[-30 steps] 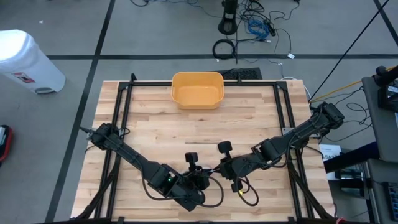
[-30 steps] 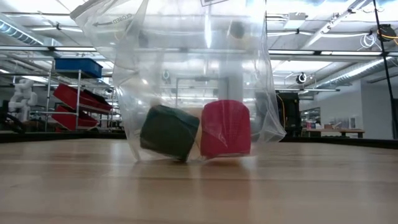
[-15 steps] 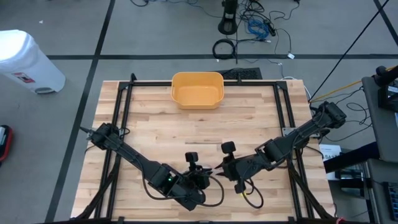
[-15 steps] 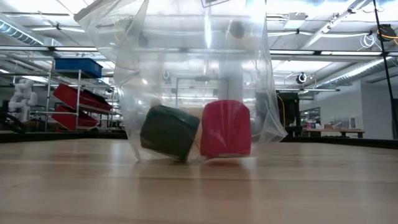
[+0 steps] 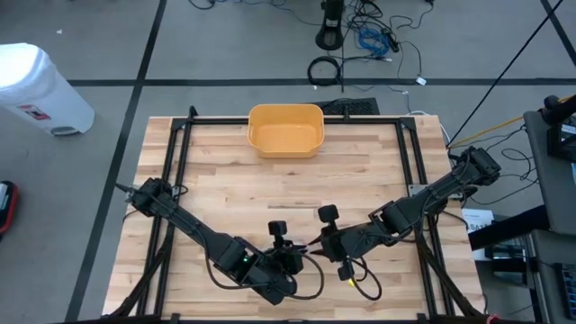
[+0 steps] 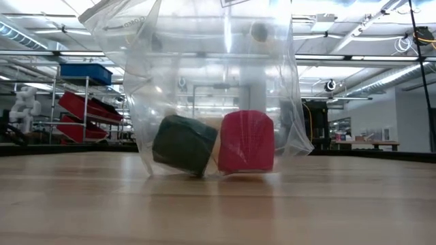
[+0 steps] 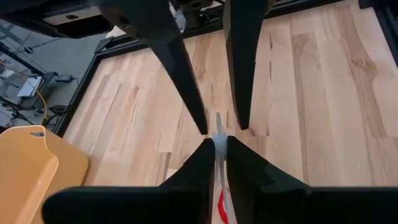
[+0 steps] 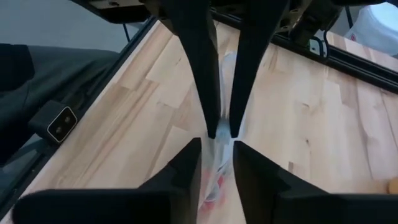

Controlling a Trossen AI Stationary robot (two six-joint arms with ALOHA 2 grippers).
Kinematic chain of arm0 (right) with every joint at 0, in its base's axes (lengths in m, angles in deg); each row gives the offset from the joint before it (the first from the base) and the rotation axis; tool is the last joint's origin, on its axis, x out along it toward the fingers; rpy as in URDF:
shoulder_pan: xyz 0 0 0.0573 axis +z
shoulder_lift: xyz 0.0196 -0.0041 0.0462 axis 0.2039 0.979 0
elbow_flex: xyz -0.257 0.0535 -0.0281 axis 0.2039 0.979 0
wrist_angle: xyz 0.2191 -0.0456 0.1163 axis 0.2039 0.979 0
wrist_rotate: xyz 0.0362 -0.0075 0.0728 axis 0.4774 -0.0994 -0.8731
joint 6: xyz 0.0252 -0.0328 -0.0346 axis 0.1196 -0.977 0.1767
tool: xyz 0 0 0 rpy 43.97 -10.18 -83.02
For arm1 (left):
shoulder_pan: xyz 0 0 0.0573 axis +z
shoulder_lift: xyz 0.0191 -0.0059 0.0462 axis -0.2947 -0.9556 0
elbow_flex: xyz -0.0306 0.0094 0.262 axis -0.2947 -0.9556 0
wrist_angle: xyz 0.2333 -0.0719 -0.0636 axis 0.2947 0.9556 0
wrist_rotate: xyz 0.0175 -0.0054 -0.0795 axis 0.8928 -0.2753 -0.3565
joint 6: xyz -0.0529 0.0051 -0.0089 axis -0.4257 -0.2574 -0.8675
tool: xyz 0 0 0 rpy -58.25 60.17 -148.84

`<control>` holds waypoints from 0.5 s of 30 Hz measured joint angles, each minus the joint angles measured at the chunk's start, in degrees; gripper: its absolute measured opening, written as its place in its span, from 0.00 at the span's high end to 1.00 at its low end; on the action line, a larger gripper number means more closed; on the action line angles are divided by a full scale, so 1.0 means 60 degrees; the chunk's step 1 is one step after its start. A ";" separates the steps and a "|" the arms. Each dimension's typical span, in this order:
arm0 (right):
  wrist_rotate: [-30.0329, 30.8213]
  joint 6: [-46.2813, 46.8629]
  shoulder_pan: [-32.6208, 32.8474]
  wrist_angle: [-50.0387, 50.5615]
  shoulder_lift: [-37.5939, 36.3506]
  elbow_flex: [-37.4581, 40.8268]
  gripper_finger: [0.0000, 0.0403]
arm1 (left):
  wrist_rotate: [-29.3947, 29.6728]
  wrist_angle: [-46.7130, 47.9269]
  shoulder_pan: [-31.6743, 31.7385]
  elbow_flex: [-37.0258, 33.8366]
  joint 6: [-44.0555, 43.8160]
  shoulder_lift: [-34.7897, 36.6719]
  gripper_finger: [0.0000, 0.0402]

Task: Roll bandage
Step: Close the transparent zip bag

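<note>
A plastic bag [image 6: 218, 82] is held upright on the table [image 5: 225, 193], near its front edge and about midway across. Two bandage rolls are seen inside it, resting at the bottom: one roll [image 6: 184, 144] is tilted on the left of the low view, the other roll [image 6: 246, 141] stands upright just beside it, touching. The bag's top edge is pinched by the left gripper [image 5: 290, 255], and the right gripper [image 5: 326, 245] is slightly open just beside it (tip to tip, nearly meeting). A bowl [image 5: 285, 130] is set at the table's far edge, well apart from the bag. A bin [image 5: 40, 88] stands on the floor beyond the far left corner.
</note>
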 joint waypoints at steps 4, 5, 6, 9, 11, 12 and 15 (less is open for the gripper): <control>-0.0255 -0.0005 -0.0038 -0.0007 0.0022 0.0000 0.86 | -0.0007 0.0000 0.0000 0.0000 -0.0007 0.0006 0.91; -0.0241 -0.0005 -0.0042 -0.0041 0.0053 0.0000 0.87 | -0.0010 0.0000 0.0000 0.0000 -0.0007 0.0006 0.91; -0.0238 -0.0009 -0.0049 -0.0058 0.0076 0.0000 0.87 | -0.0028 0.0000 0.0000 0.0000 -0.0009 0.0006 0.91; -0.0240 -0.0049 -0.0099 -0.0141 0.0146 0.0000 0.87 | -0.0044 0.0000 0.0000 0.0000 -0.0011 0.0006 0.91; -0.0245 -0.0056 -0.0125 -0.0146 0.0157 0.0000 0.88 | -0.0043 0.0000 0.0000 0.0000 -0.0011 0.0006 0.91; -0.0252 -0.0056 -0.0158 -0.0156 0.0157 0.0000 0.88 | -0.0043 0.0000 0.0000 0.0000 -0.0011 0.0006 0.91; -0.0299 -0.0060 -0.0173 -0.0171 0.0157 0.0000 0.89 | -0.0039 0.0004 0.0000 0.0000 -0.0011 0.0010 0.91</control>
